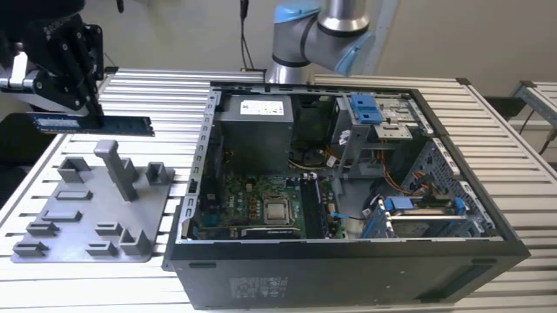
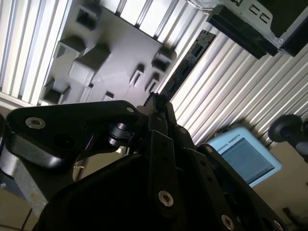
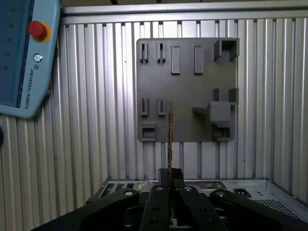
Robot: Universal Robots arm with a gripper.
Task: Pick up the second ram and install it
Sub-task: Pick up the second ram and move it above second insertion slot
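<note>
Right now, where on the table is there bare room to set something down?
Bare slats: in front of the tray, beyond it beside the case, and along the case at the exterior view's right. Crowded: the tray, under the claw holding the ram.

A ribbed aluminium table (image 1: 165, 98) spreads below the gripper (image 1: 87, 116); a plain, evenly lit wall (image 1: 174, 32) stands behind it.

the second ram (image 1: 122, 124) hangs in the gripper (image 1: 87, 112) above the fixture plate (image 1: 80, 227); the computer case (image 1: 348, 280) sits at the exterior view's right of it.
</note>
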